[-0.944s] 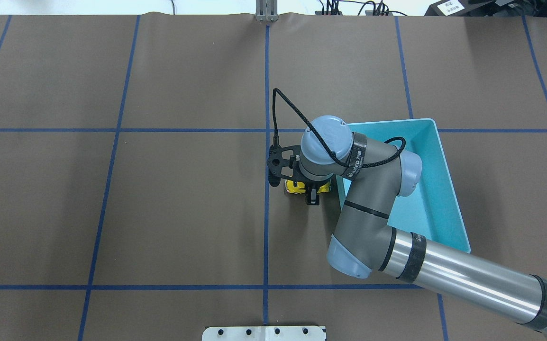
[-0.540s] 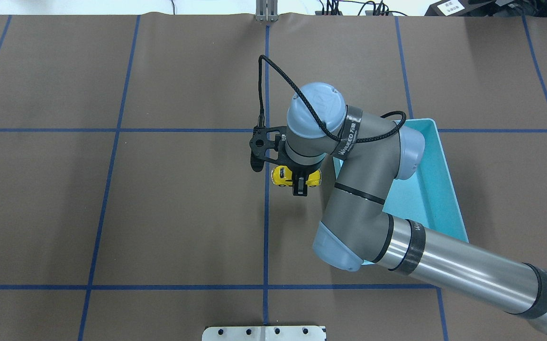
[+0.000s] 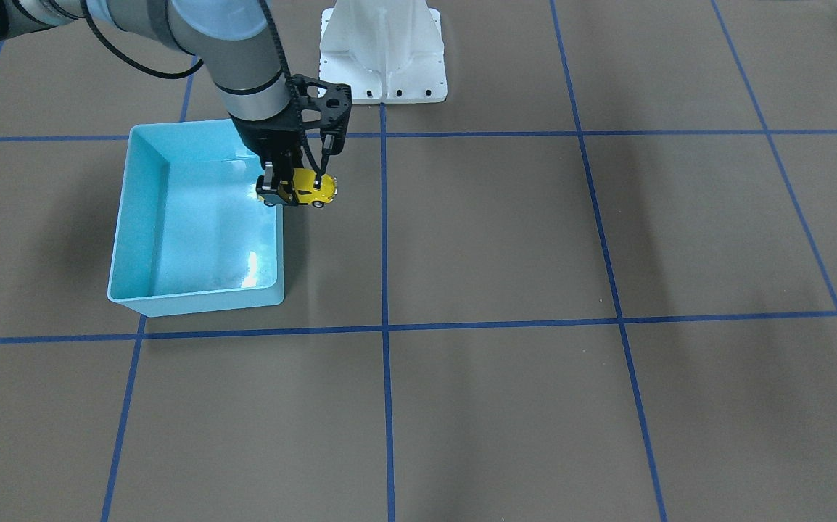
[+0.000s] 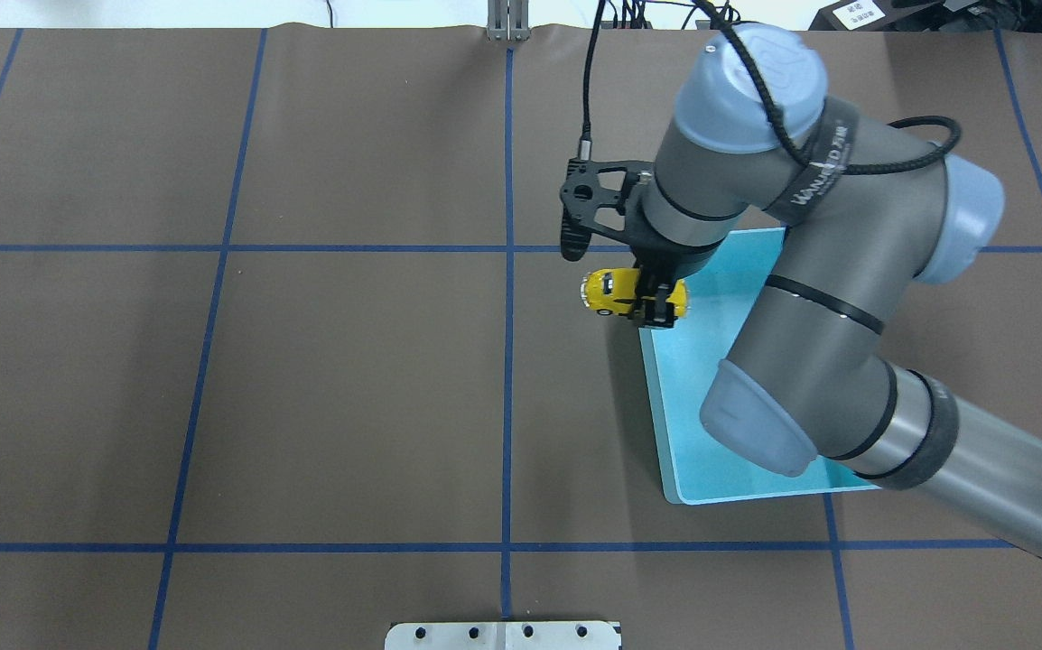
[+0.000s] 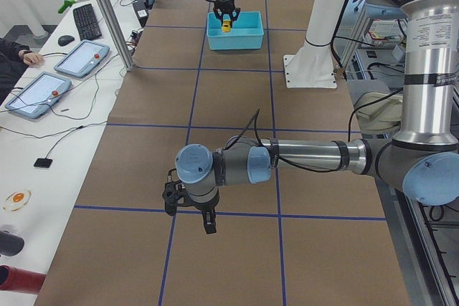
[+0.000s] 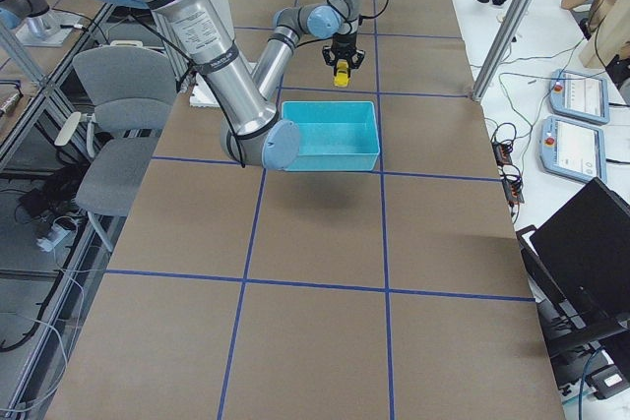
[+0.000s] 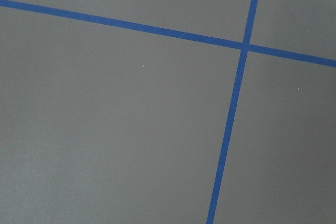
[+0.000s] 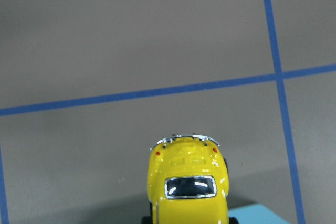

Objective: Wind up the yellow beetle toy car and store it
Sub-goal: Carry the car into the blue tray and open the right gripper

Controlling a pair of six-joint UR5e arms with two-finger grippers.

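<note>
The yellow beetle toy car hangs in the air, held level in my right gripper, which is shut on its sides. It hovers over the near-left edge of the light-blue bin, its rear still outside the rim. The front-facing view shows the car beside the bin's wall. The right wrist view shows the car's rear with a bin corner below. My left gripper hangs low over bare table far from the car; I cannot tell whether it is open or shut.
The brown table mat carries a blue tape grid. A white arm mount base stands at the robot's side. Tablets and a keyboard lie on the side bench. The bin holds nothing else.
My right gripper has lifted the car off the table and carried it up and rightward, from beside the bin to over its edge.
</note>
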